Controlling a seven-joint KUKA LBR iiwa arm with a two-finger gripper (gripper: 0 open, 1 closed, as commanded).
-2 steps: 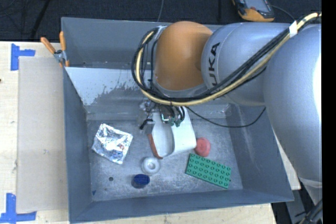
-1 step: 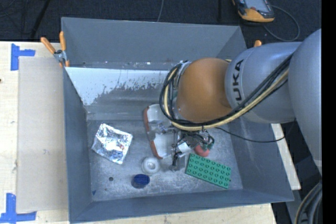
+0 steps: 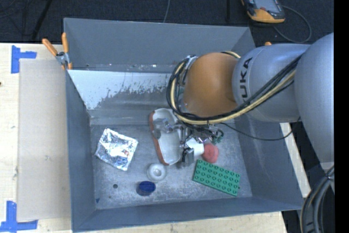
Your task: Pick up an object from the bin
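Step in hand, as I read it: lining up for a grasp low in the grey bin [image 3: 125, 57], just up-left of the green studded plate [image 3: 216, 176]. To do it well, settle on one thing, centre the claw [image 3: 186, 151] over it so no neighbour gets caught, come straight down, close only once it's squarely inside, then lift vertically.

Two candidates are close by. A white rounded thing w/ red-brown edge [image 3: 163, 142] lies left of the plate. It looks bulky & curved, so may slip. A small red lump [image 3: 211, 153] lies just above the plate's top-left corner. It's smaller and prob. easier, but v. near the plate, so mind that edge. Which of the two is meant, can't say.

Farther left of the plate are a white cap [image 3: 157, 172], a blue cap [image 3: 145, 188] and a crumpled foil packet [image 3: 116, 149], all clear of the work.

The claw sits btwn the white thing and the red lump, under the arm's orange cover [image 3: 210, 84]. How far open it is I can't tell, since wrist hardware & cables hide that. Nothing is seen held in it. It's right beside the white thing, poss. touching.
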